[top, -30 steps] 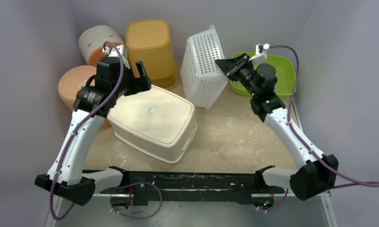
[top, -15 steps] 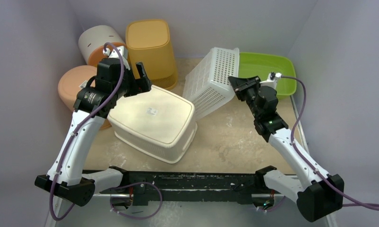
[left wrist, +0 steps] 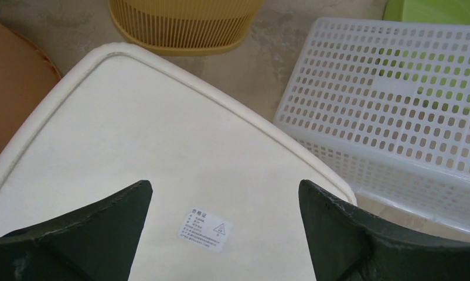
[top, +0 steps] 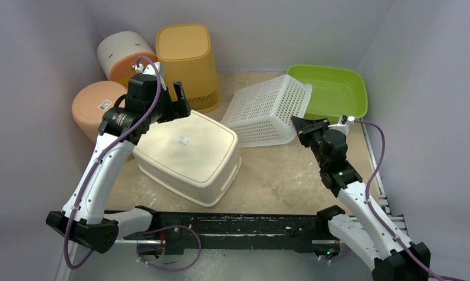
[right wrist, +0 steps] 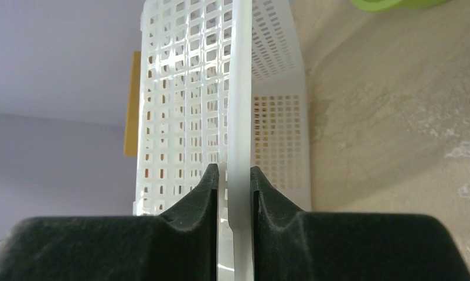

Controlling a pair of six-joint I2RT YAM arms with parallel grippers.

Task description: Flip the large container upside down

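Both busy: left claw [left wrist: 224, 196] spread above large container [top: 188, 151], right claw [right wrist: 232, 175] pinching basket [top: 262, 111] rim

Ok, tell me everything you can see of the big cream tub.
The large container is a cream rectangular plastic tub with rounded corners, sitting base up on the table. Its smooth base has a raised border and a small white label; slots run along the sides near the table. The left gripper hangs over the base, jaws wide open, contact unclear.

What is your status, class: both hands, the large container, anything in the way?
Left hand open, over large container. Right hand shut on white basket rim. Container base up. Basket lies close beside it.
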